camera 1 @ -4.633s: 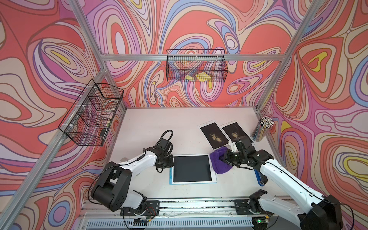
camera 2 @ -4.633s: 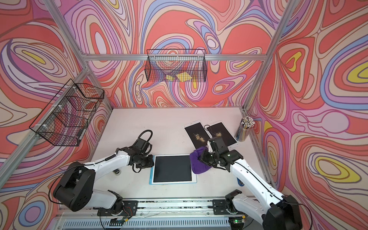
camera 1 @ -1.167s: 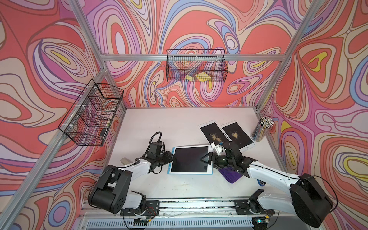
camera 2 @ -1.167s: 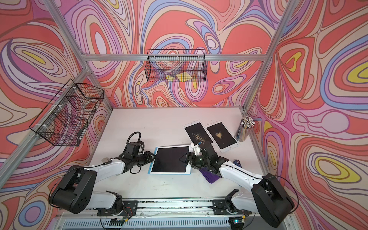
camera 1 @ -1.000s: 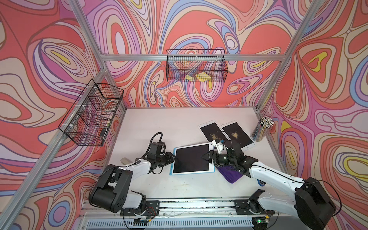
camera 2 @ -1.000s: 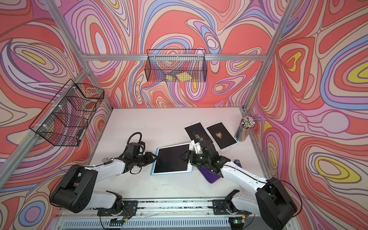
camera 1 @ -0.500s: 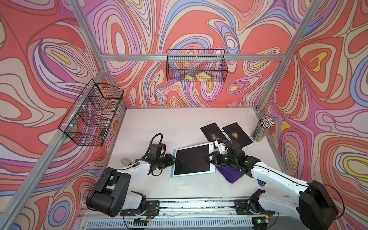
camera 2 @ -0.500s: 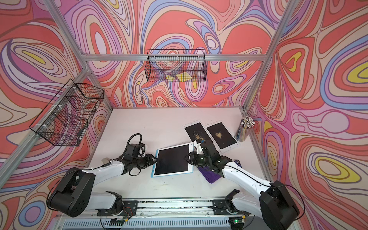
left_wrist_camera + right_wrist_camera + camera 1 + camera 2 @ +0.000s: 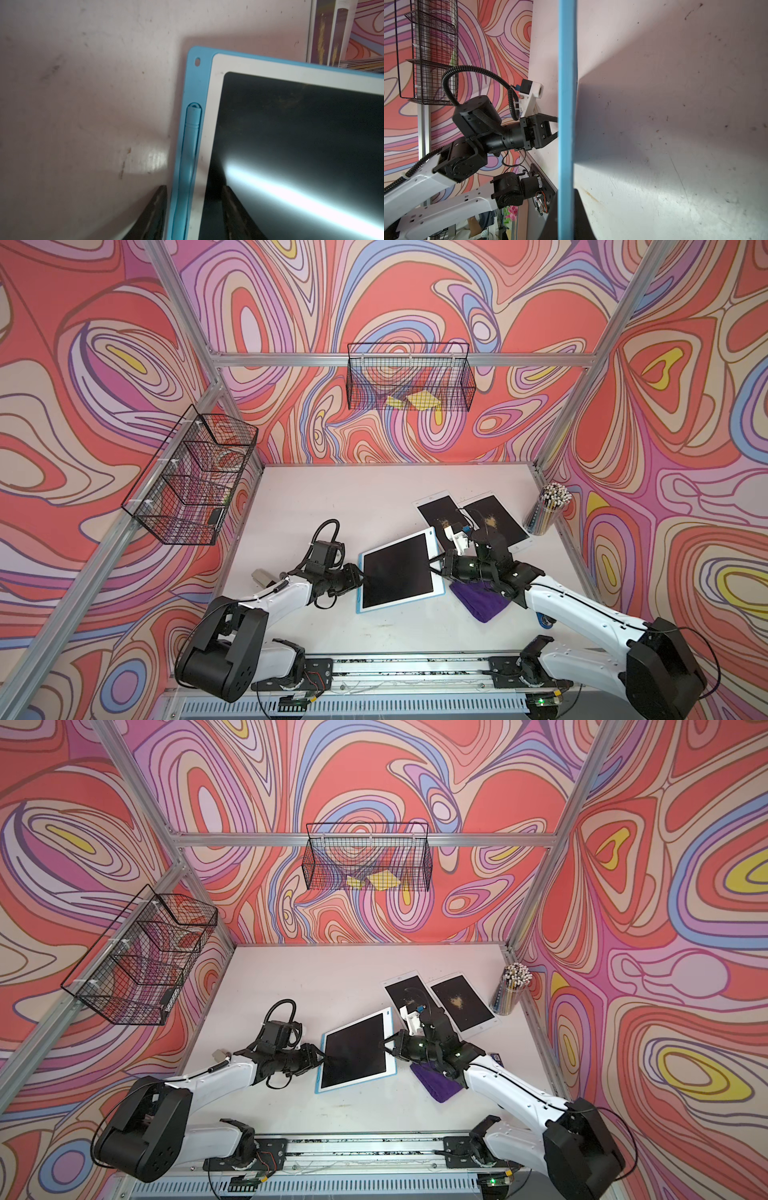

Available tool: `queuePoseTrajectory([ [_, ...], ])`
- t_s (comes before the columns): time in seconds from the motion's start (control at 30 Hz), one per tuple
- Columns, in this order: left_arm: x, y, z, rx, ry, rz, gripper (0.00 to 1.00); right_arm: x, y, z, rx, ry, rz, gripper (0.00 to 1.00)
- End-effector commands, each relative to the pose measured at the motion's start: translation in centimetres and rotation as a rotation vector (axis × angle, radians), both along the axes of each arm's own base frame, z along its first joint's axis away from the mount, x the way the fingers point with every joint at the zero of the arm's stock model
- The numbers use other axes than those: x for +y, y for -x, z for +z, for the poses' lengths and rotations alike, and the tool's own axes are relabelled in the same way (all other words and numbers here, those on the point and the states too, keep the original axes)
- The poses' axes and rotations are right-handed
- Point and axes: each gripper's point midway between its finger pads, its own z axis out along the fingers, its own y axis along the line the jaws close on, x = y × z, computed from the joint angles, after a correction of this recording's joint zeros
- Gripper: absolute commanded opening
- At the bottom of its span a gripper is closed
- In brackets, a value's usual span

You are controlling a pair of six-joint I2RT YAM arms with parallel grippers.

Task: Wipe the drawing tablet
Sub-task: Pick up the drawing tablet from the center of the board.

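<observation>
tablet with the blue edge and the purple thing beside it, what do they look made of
Drawing tablet: likely hard plastic; matte blue rim, white bezel, glossy dark screen showing a bright glare streak.
Purple cloth: probably soft fabric, maybe microfibre; matte, limp, lying rumpled with folds.

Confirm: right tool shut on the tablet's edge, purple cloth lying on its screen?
No: the purple cloth lies on the table beside the drawing tablet, not on it, in both top views. The right tool is shut on its edge.
</observation>
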Motion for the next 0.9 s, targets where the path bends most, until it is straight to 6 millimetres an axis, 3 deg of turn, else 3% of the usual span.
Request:
queuePoseTrajectory([
  [0.0,1.3,1.8,-0.2,0.064,-0.084,0.003,0.46,0.6,-0.9,2.8,-0.101,-0.003,0.023,0.0],
  [0.13,1.2,1.0,4.1,-0.078,-0.049,-0.005,0.49,0.8,-1.4,3.9,-0.132,0.018,0.039,0.0],
  [0.23,0.3,-0.6,9.4,-0.231,0.002,-0.032,0.58,1.1,-1.5,5.6,-0.177,0.04,0.084,0.0],
  [0.43,-3.2,-2.8,17.2,-0.335,0.175,-0.127,0.6,0.7,-1.1,9.4,-0.352,0.134,0.206,0.0],
  [0.67,-4.9,-4.3,21.5,-0.225,0.319,-0.067,0.6,-2.8,-2.0,12.2,-0.574,0.334,0.125,0.0],
  [0.87,-6.7,-5.1,24.9,-0.179,0.594,0.002,0.62,-4.7,-3.1,13.7,-0.695,0.408,0.021,0.0],
])
